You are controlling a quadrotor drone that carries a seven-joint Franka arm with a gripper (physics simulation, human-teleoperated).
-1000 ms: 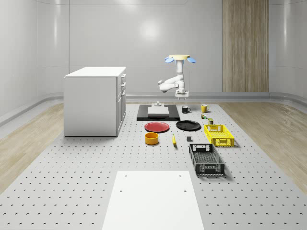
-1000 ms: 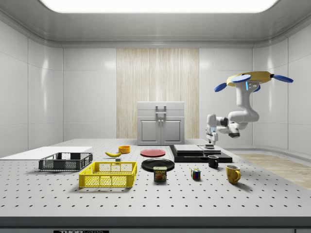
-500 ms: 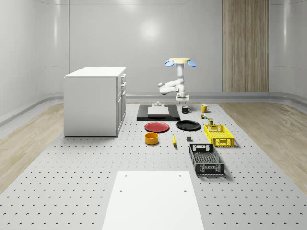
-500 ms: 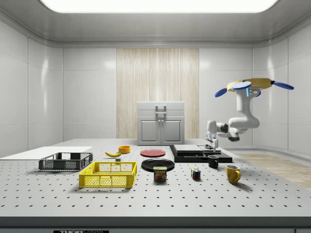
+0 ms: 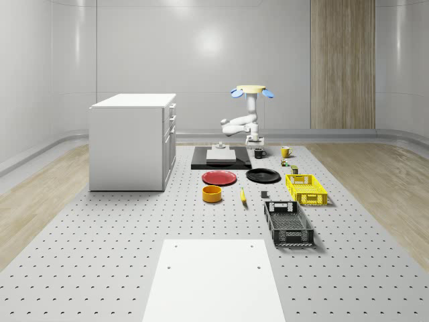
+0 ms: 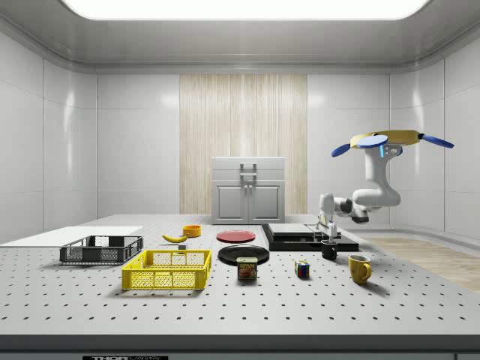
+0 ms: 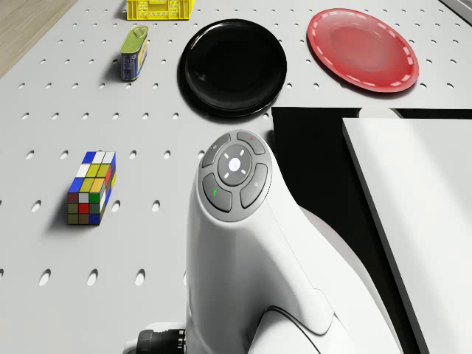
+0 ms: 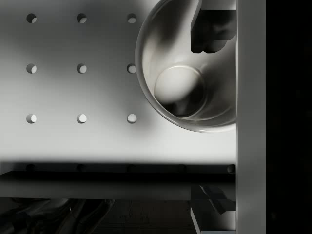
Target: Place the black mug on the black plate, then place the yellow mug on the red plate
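You'll find the glossy black mug [image 6: 329, 251] upright on the perforated white tabletop [image 5: 134, 235], just beside the flat black rectangular slab [image 5: 221, 163], off the slab's corner on the side view's right. The drone [image 6: 390, 139] hovers above and behind that corner, with its white arm [image 6: 371, 196] bent down and forward so the gripper [image 6: 327, 234] hangs straight over the mug.

In the wrist view you're looking into the mug [image 8: 190, 68] from above. The gripper [image 8: 209, 117] has its jaws parted and straddles the mug's wall: one fingertip [image 8: 209, 29] sits over the mouth and the other outside the rim on the slab's side. It grips nothing, and you can't tell whether either finger touches the wall.

The round black plate [image 5: 263, 176] lies flat just in front of the slab, toward the whole-scene camera, with nothing on it. The round red plate [image 5: 219, 178] lies along the same front edge of the slab, equally bare. The yellow mug [image 5: 285, 151] stands farther from the slab than the black mug, on the same side.
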